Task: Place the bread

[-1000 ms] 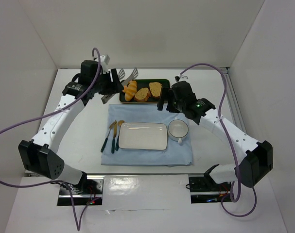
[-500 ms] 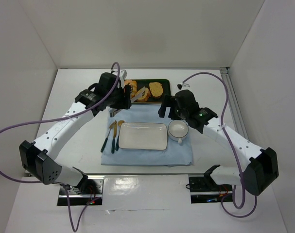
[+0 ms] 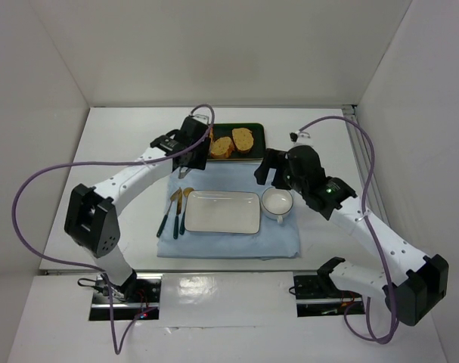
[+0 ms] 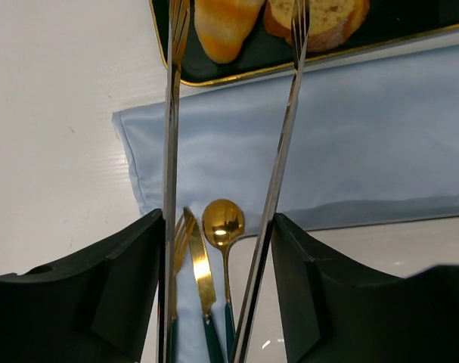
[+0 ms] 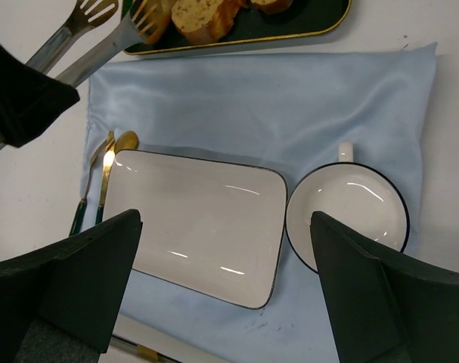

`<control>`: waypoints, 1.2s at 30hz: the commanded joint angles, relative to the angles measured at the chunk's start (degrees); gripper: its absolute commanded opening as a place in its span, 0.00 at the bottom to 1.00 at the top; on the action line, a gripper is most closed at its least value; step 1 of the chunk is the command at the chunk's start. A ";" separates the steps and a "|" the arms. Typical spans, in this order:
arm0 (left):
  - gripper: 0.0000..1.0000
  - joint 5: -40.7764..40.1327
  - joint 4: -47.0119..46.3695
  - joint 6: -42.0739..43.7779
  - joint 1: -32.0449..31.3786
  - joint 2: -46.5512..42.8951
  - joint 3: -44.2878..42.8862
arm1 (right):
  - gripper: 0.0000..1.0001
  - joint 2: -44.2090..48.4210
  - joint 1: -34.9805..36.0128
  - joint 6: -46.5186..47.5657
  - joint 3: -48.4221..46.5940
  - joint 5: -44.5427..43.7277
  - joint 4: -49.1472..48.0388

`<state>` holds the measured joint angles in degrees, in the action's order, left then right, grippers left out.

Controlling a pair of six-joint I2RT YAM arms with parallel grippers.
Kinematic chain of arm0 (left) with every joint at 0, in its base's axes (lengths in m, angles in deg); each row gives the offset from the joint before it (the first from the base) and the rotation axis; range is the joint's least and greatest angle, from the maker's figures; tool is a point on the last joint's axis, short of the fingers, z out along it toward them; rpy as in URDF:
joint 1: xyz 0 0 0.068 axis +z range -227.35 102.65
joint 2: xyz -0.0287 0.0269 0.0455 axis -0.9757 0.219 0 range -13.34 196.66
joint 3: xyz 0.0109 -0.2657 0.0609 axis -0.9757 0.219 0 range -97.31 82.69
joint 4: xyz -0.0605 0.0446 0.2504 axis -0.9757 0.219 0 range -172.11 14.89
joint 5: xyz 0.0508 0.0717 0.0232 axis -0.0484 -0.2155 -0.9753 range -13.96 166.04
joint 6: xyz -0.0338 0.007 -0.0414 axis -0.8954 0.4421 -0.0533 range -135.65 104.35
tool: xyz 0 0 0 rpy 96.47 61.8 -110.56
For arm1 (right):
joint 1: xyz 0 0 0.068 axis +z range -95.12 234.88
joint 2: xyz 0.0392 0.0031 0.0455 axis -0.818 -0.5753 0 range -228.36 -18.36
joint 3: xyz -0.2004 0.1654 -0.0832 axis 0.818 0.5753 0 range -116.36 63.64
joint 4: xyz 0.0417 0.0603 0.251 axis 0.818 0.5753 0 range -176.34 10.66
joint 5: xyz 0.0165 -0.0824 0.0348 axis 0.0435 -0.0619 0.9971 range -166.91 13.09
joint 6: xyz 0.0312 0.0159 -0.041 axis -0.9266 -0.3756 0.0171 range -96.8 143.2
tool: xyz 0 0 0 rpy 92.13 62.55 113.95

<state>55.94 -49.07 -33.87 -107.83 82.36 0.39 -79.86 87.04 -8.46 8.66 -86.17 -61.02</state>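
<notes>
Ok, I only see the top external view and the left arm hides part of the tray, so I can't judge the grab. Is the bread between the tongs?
Observer: Yes, in the left wrist view the bread lies between the two spread arms of the tongs, on the dark tray.
Operator: Tips clear of everything else?
Observer: No, one tip overlaps the bread slice beside it.
Operator: And the other arm?
Observer: The right gripper is open and empty, above the white plate.

Glossy bread (image 4: pixel 221 26), satiny cloth (image 4: pixel 350 136), polished metal tongs (image 4: pixel 170 136)
</notes>
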 commanded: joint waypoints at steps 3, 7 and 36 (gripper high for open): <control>0.69 -0.31 -8.77 -1.64 2.79 1.15 -1.37 | 1.00 3.13 -0.43 0.55 0.58 -2.25 1.57; 0.69 0.84 -11.42 -1.65 3.32 3.78 -2.14 | 1.00 4.36 -0.43 0.02 1.10 -3.48 3.68; 0.42 6.83 -6.85 -0.42 3.94 2.05 -7.44 | 1.00 1.38 -0.43 -3.32 2.69 -2.78 0.79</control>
<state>62.81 -56.00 -33.91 -102.45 92.98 -6.37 -78.00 86.98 -10.64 10.84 -89.47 -56.86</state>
